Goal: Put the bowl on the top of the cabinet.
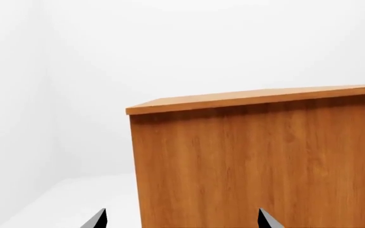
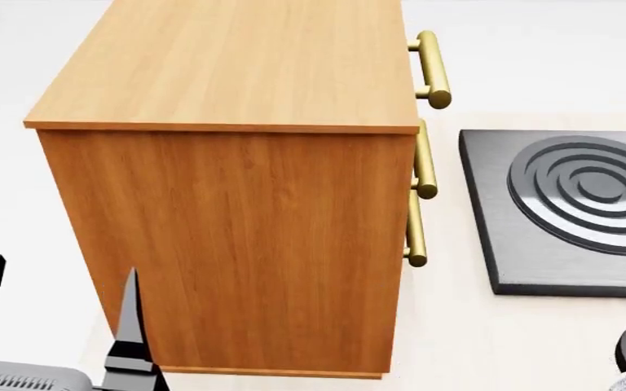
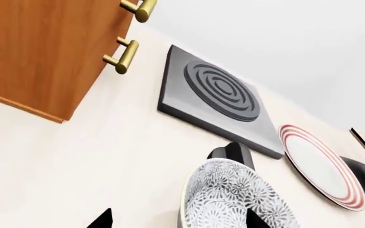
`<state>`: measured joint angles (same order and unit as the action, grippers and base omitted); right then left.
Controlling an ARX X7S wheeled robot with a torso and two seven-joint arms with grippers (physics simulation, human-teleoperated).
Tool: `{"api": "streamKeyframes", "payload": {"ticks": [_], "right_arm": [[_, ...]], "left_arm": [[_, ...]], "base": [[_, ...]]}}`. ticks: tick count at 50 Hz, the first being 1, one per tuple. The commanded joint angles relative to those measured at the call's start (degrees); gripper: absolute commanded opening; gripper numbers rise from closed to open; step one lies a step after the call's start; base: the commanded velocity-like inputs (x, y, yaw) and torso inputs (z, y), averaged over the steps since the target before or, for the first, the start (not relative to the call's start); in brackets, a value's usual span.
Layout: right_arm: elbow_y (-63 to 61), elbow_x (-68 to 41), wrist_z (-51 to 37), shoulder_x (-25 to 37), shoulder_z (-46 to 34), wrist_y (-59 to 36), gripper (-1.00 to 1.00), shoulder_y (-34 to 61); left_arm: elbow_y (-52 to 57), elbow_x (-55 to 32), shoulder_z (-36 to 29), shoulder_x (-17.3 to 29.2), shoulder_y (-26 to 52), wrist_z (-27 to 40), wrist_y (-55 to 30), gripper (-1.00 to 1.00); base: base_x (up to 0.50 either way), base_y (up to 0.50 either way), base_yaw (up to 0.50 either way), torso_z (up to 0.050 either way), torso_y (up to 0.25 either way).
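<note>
One hand, the right hand [image 3: 176, 219], is open around the bowl's rim; once pinched, it should lift clear above the cabinet [image 2: 226, 73] at the frame's upper left.

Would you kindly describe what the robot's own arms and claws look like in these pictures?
Little of them shows. In the head view the left claw has two slim, matt black fingers tapering to sharp points, above a dark grey smooth housing at the frame's bottom edge. The right claw shows only black pointed fingertips. No cables or markings are visible.
</note>
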<state>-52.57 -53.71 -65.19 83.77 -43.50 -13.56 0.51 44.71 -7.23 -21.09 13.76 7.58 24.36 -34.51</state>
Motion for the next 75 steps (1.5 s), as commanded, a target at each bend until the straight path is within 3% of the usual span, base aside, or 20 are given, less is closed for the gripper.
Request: {"api": "streamKeyframes", "payload": {"ticks": [1,75], "right_arm": [[3.32,0.93,1.07,-1.63,-0.90,0.01,1.00,-0.77],[13.92,-2.77,7.11,-6.13,1.21,-0.57,1.00,2.25]], "left_arm": [[-0.14,-0.16,-0.38,0.17,0.10,0.37,0.07,1.00],[-0.95,-1.77,-1.30,1.76,0.08,2.24,1.79,1.00]], "base": [[0.00,0.00,0.00,0.000,0.000],[0.00,0.00,0.00,0.000,0.000]]}}
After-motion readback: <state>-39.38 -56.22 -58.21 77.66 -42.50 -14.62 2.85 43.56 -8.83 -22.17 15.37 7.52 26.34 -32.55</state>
